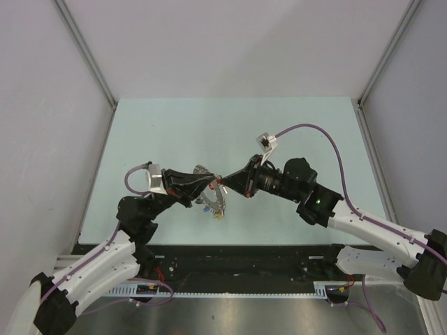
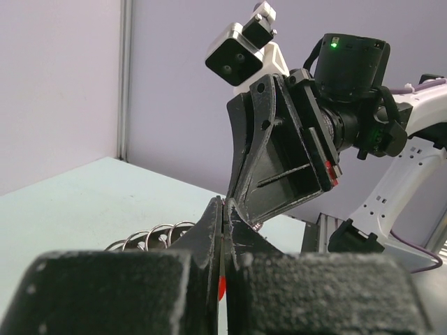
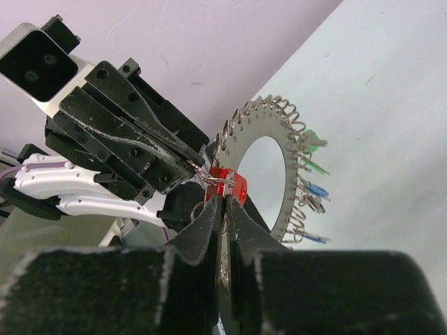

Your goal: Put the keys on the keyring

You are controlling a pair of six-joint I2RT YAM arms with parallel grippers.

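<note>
Over the middle of the pale green counter (image 1: pixel 300 132), the left jaws are closed on the rim of the large grey metal keyring (image 3: pixel 272 125). The right jaws look closed on the small silver key with a red oval tag (image 3: pixel 232 185). Its long axis follows the right fingers, pointing at the ring's rim, just beside the left jaws.
</note>
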